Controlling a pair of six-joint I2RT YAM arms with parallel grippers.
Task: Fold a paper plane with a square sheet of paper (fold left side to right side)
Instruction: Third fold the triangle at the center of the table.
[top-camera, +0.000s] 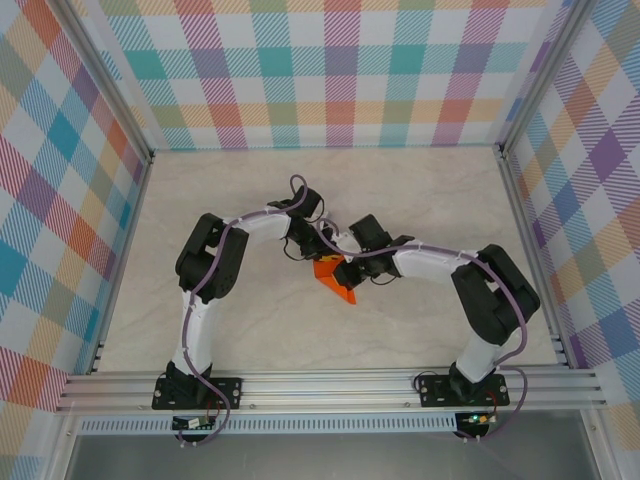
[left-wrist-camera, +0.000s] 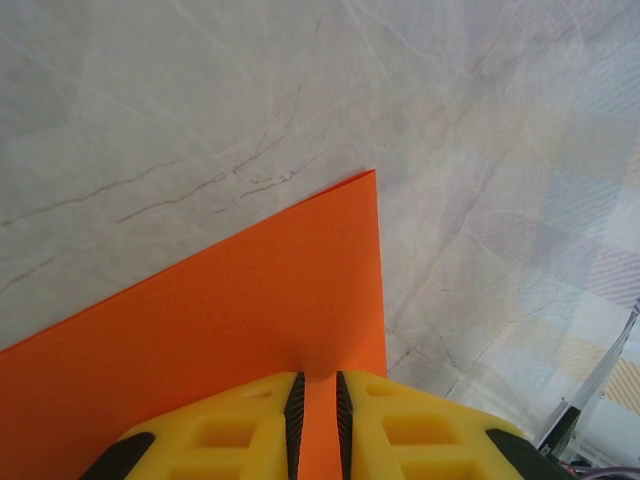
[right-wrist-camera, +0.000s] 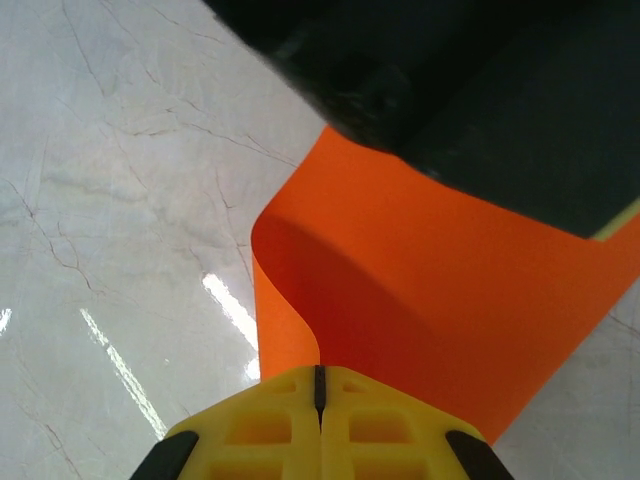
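The square sheet of paper (top-camera: 334, 279) is bright orange and sits near the middle of the marble tabletop (top-camera: 200, 200), wedged between the tips of the two arms. From the overhead camera only part of it shows, with a pointed corner poking toward the near edge.

In the right wrist view the sheet (right-wrist-camera: 430, 290) is not flat. It rises from the fingertips and bows over in a smooth curl, with a shaded hollow under the bend. The right gripper (right-wrist-camera: 320, 368) is clenched on it: the yellow fingers (right-wrist-camera: 250, 430) meet in a hairline seam, and the edge of the paper runs straight into that seam.

In the left wrist view the paper (left-wrist-camera: 220, 320) spreads out ahead of the fingers, one straight edge running up to a sharp corner, with bare marble beyond. The left gripper (left-wrist-camera: 315, 375) has its jaws a narrow slit apart, and orange shows in the slit. A faint pucker marks the paper just ahead of the tips. I cannot tell whether the black pads (left-wrist-camera: 295, 400) actually bear on the sheet or only stand over it.

The dark bulk of the left arm (right-wrist-camera: 450, 80) hangs close over the paper (seen from the right wrist). Pastel plaid walls (top-camera: 340, 70) ring the table, and an aluminium rail (top-camera: 330, 385) carries both arm bases.
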